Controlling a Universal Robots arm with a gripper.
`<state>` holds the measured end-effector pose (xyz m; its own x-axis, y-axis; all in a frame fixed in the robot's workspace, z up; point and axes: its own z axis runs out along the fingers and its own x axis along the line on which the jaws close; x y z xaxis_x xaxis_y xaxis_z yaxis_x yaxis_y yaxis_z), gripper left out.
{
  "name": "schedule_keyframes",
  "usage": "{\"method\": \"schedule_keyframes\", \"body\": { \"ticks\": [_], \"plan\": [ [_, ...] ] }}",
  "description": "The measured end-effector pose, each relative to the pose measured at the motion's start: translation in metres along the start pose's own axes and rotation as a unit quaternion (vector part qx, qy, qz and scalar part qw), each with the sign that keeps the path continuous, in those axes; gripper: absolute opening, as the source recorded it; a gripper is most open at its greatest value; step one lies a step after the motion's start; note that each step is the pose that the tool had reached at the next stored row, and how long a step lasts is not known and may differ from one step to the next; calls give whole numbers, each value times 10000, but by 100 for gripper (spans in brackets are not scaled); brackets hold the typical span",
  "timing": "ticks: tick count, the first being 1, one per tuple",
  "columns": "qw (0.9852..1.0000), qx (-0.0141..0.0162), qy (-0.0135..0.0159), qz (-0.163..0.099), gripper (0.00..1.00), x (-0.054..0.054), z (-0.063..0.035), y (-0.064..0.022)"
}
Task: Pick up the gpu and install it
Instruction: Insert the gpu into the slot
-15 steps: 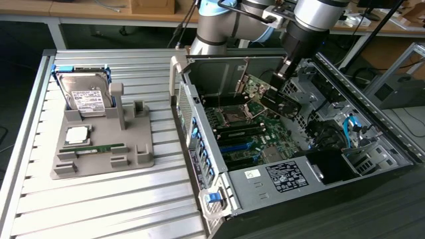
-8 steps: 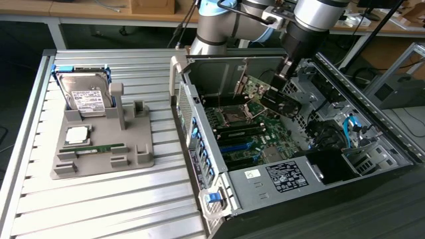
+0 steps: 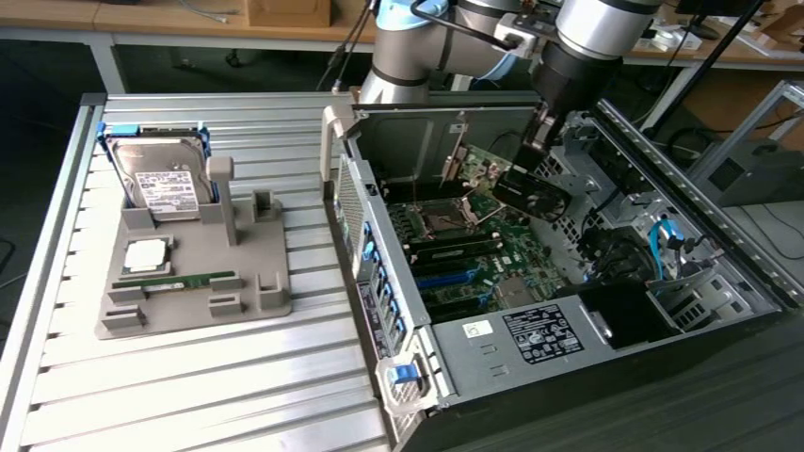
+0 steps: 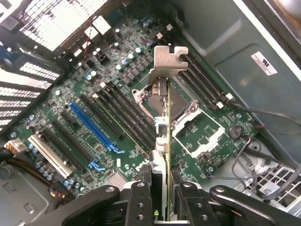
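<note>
claw (image 4: 162,187): clamped tight on the gpu (image 4: 168,63), so pickup's done | gpu: edge-on, hanging above the motherboard (image 4: 94,84), not touching it | left: card's not in a slot (image 4: 91,123) yet, so install isn't done imo

1. A metal table (image 3: 188,395) carries the scene. Its top is made of long pale ribbed slats running side by side, with a raised rim along the exterior view's left edge.
2. A grey moulded holder (image 3: 188,315) lies flat on the slats in the exterior view's left half. It has a broad base with upright posts and small blocks rising from it.
3. An open computer case (image 3: 465,363) lies on its side at the exterior view's right, with its open face up.
4. Holder and case are apart, with a strip of bare slats between them.
5. Bare slats stretch in front of the holder.
</note>
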<state>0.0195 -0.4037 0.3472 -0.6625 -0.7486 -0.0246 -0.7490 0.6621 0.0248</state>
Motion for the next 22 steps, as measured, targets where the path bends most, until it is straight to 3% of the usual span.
{"method": "schedule_keyframes", "body": {
  "ticks": [8, 14, 18, 22],
  "plan": [
    [9991, -10, 10, -416, 27, 0, 4, 0],
    [9970, -19, 19, -770, 27, 0, 9, 0],
    [9940, -27, 28, -1097, 27, 0, 12, 0],
    [9900, -34, 36, -1410, 27, 0, 15, 0]
  ]
}}
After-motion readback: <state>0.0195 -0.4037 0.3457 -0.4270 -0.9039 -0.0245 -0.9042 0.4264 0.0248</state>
